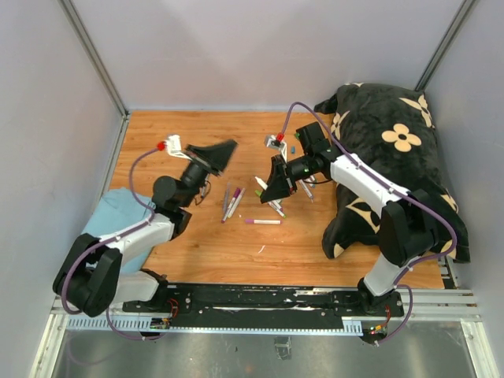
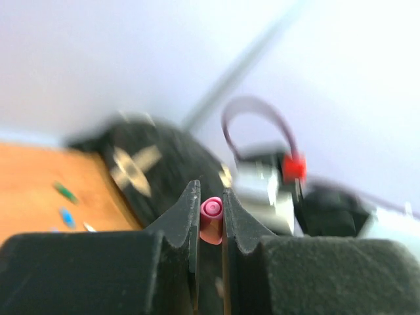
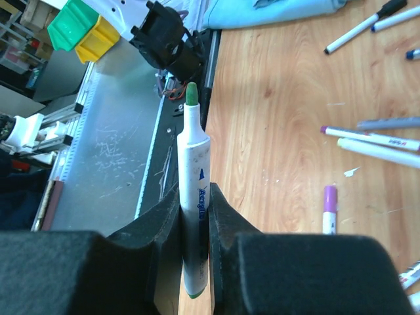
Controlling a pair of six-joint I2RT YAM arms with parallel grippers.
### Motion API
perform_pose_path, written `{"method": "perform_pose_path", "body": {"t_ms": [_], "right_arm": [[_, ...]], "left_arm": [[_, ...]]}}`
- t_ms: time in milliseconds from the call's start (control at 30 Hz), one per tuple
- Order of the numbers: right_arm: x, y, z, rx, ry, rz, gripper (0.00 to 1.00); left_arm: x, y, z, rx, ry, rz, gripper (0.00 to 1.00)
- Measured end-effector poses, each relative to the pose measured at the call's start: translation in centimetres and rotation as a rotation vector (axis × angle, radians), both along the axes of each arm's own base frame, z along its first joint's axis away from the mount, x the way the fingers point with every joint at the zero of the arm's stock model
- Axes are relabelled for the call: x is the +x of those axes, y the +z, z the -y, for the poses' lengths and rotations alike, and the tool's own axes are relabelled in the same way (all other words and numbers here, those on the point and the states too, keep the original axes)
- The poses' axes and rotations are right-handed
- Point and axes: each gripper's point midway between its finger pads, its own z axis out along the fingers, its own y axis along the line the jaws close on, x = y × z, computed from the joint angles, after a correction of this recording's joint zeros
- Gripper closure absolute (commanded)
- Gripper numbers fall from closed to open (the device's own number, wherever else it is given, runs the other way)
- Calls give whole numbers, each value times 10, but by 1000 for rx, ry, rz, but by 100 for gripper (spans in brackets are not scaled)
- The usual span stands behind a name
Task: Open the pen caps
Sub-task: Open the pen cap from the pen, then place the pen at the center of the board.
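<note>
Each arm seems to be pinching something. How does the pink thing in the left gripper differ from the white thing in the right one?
The pink cap is a short stub sitting at the tip of the left gripper. The white marker is long and reaches well beyond the right gripper. The cap is pink all over, while the marker is white with a bare green tip. Both are clamped between shut gripper fingers.

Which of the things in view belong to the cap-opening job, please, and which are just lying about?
Job: pink cap in the left pincer; green-tipped marker in the right pincer; purple-capped pen; loose green cap.
Lying about: black flowered cushion; light-blue cloth; green bin; yellow bin.
</note>
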Motion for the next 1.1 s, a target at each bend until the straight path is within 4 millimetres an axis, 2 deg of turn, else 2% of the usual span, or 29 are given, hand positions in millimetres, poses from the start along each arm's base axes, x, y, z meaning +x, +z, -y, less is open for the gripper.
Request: {"method": "perform_pose_path", "body": {"t_ms": [33,100,200,300,333,433,633,733,833,933,1100], "right_arm": [[-3,-3,1,-10,3,-23,99],[-5,-7,3,-21,7,-47,99],[-8,-9,4,-31,9,-59,99],[0,-25,8,-112,-39,-22,97],[6,-33,11,-155,-69,-1,92],[34,-62,26,-336,-201,95,91],[95,-105,77,-652,-456,262,91],[113,-131,98,-791,-522,288,90],[120,-158,113,-905,-550,280,87],[122,-177,124,-985,-573,256,86],[128,-182,130,-1023,-634,245,84]], "left_arm": [[15,17,-25,-37,101,30,100],[25,37,-53,-86,204,68,100],[23,59,-74,-140,273,116,100],[18,62,-80,-152,288,124,100],[15,58,-82,-150,291,117,100],[6,34,-88,-128,299,69,100],[-19,-51,-99,-70,299,-114,100],[-27,-79,-101,-47,288,-185,100],[-33,-89,-100,-38,271,-214,100],[-36,-90,-99,-39,254,-222,100],[-41,-96,-97,-40,236,-239,100]]}}
